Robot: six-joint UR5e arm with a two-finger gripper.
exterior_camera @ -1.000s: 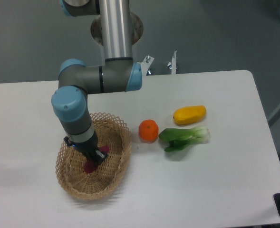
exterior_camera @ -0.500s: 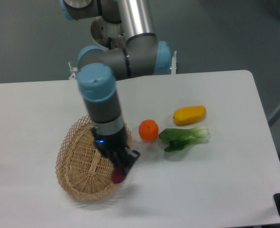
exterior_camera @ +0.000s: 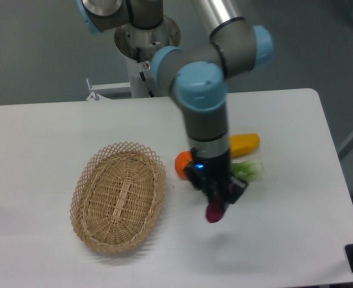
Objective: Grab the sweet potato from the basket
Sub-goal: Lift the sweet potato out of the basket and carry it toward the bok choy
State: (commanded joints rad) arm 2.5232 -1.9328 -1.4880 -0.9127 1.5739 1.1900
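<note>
tool clamped on sweet potato, tuber hanging just below fingertips, above desk. basket well apart to left. orange fruit partly behind arm.

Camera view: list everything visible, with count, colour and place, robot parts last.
basket: 1, light tan wicker, left of table centre, nothing in it
sweet potato: 1, magenta-purple, held in the hand, right of the basket
orange: 1, orange, right of the basket, partly hidden by the arm
yellow fruit: 1, yellow, oblong, behind the arm
leafy green: 1, green and white, beside the yellow fruit, mostly hidden
table: 1, white
arm: 1, grey with blue joints
hand: 1, black, shut on the sweet potato
</note>
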